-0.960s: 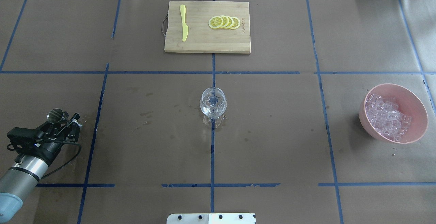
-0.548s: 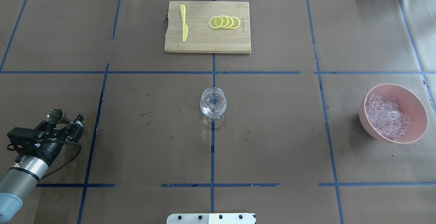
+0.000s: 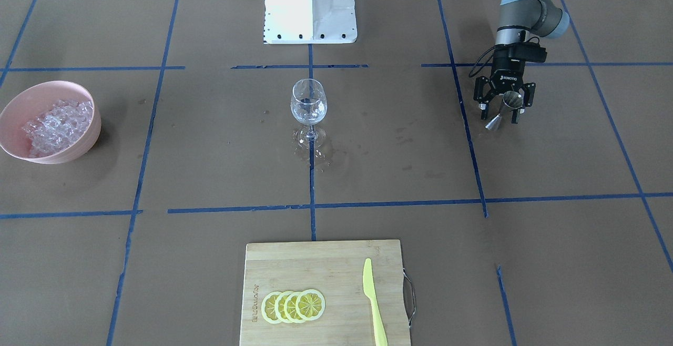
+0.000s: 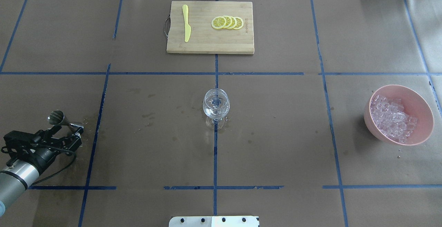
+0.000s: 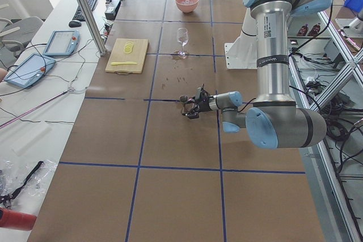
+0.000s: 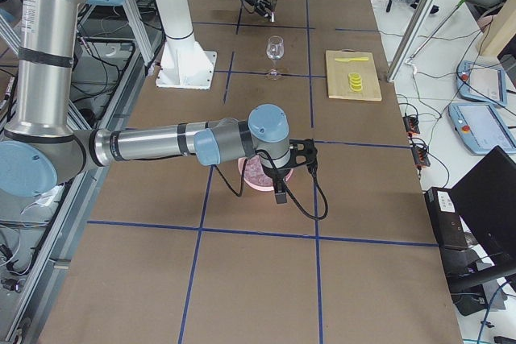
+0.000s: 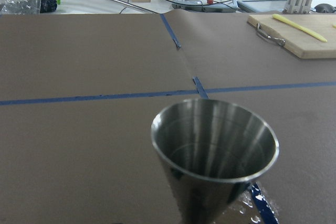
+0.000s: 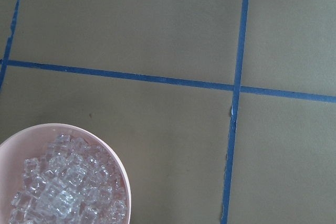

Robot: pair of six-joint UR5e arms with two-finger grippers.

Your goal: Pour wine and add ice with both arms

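A steel jigger (image 4: 57,117) stands on the brown paper at the left. It fills the left wrist view (image 7: 215,150). My left gripper (image 4: 79,136) is open just behind it, its fingers spread to either side of it in the front view (image 3: 499,114). The wine glass (image 4: 215,104) with clear liquid in it stands at the table's middle. The ice (image 4: 392,116) fills a pink bowl (image 4: 424,102) at the right. My right gripper (image 6: 280,188) hangs above that bowl. It is open. Its wrist view shows the ice (image 8: 63,187) below.
A wooden cutting board (image 4: 207,42) at the far middle carries a yellow knife (image 4: 186,23) and lemon slices (image 4: 228,22). Wet spots lie around the glass's foot. The white base block (image 3: 310,4) stands at the near edge.
My left gripper has drawn back toward the robot, away from the jigger. The jigger stays where it stood. Nothing else has moved.
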